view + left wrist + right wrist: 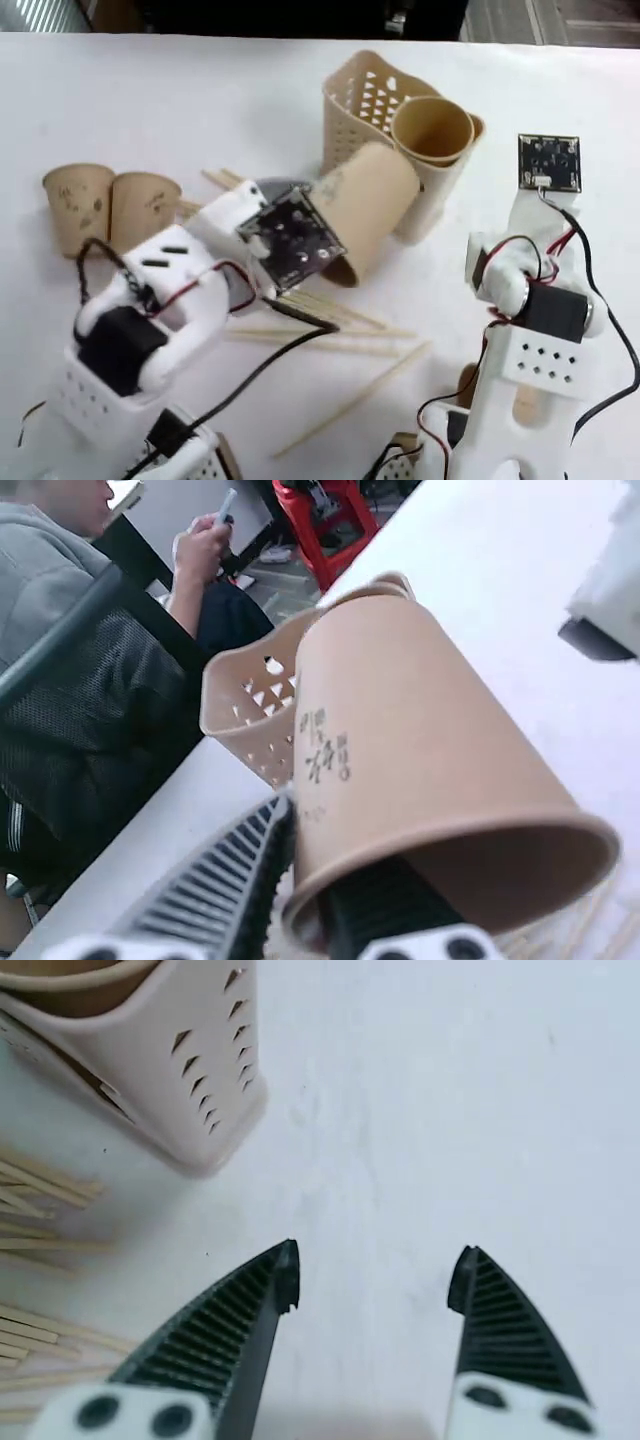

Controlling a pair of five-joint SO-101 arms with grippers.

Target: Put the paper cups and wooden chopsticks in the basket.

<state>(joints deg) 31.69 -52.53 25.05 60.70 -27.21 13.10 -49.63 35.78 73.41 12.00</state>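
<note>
White tabletop (200,90): the left gripper (320,855) pinches a paper cup (370,205) by its rim, seemingly against the basket (360,95), which holds another cup (432,130). The right gripper (375,1270) gapes wide beside the basket; wooden chopsticks (340,330) lie loose nearby.

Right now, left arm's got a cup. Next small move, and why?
Probably raise the left hand and tip its paper cup over the basket rim. The cup is clamped at its mouth, tilted beside the basket, not over the opening, where another cup already sits.
</note>
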